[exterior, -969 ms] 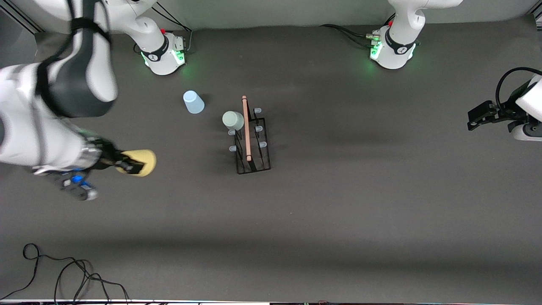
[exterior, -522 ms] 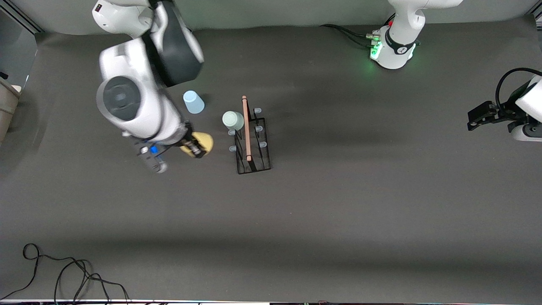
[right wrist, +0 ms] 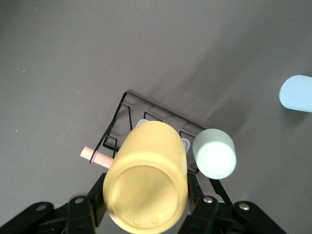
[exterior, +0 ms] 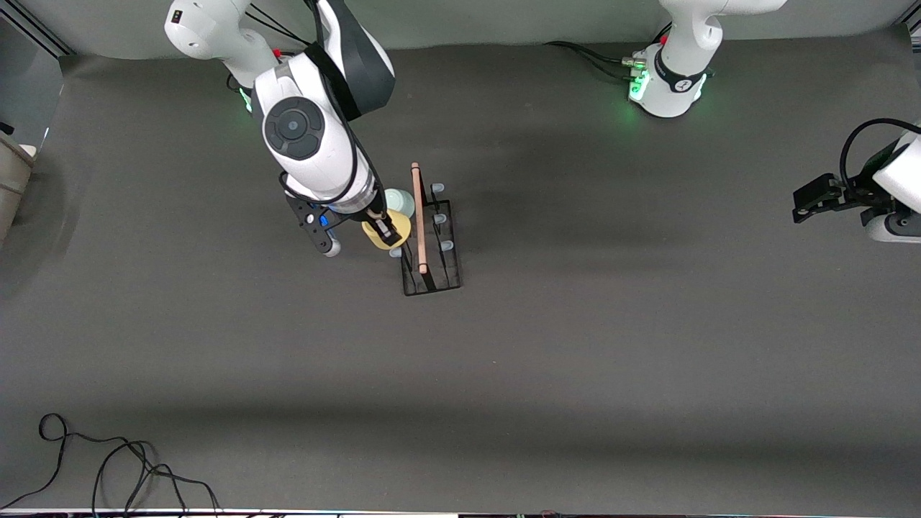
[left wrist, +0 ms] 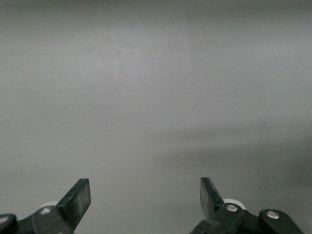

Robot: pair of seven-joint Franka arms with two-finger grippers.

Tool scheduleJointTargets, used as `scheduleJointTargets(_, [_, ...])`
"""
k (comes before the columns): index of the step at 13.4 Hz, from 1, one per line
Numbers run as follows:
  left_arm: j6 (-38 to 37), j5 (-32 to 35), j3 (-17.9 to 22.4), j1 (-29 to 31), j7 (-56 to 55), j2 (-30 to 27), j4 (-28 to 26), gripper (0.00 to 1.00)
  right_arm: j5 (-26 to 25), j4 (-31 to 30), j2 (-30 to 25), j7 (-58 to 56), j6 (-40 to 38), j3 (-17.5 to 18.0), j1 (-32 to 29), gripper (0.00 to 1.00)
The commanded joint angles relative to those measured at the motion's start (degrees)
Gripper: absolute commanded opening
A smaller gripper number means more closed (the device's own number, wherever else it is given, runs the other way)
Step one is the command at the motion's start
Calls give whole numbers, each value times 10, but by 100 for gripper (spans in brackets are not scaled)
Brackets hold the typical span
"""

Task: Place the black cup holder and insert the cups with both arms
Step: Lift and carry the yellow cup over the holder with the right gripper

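While the right gripper (exterior: 385, 232) was clamped on the yellow tapered plastic cup (right wrist: 147, 177), held upside down, it hung over the black wire cup holder with wooden rod handle (exterior: 429, 248), on the side toward the right arm's end of the table. The pale green plastic cup (right wrist: 214, 153) already sat inverted on a peg just beside the gripper. The light blue plastic cup (right wrist: 298, 93) lay on the grey table (exterior: 611, 324), well apart from the tool.

Step in hand (judgement): seat yellow cup on a free peg next to the green one.
- Centre cup mouth over a pale-tipped peg (exterior: 395, 252) before descent.
- Keep cup axis in line w/ peg; approx. vertical drop.
- Keep clear of green cup & rod handle; contact could shift the rack.
- Release only once the cup is borne by the peg.

Left gripper (left wrist: 145, 194) waited near the left arm's end of the table, jaws spread wide, holding nothing.

View differences:
- Right wrist view showed the blue cup; in the front view the right arm hid it.
- Front view showed most of rack's outline & both arms.
- Left wrist view showed only bare table.
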Motion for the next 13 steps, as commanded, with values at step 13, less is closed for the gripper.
scheduleJointTargets(13, [-15,6,1,-5,2,1,7,100,11,-98,70,15,207,1,34,0])
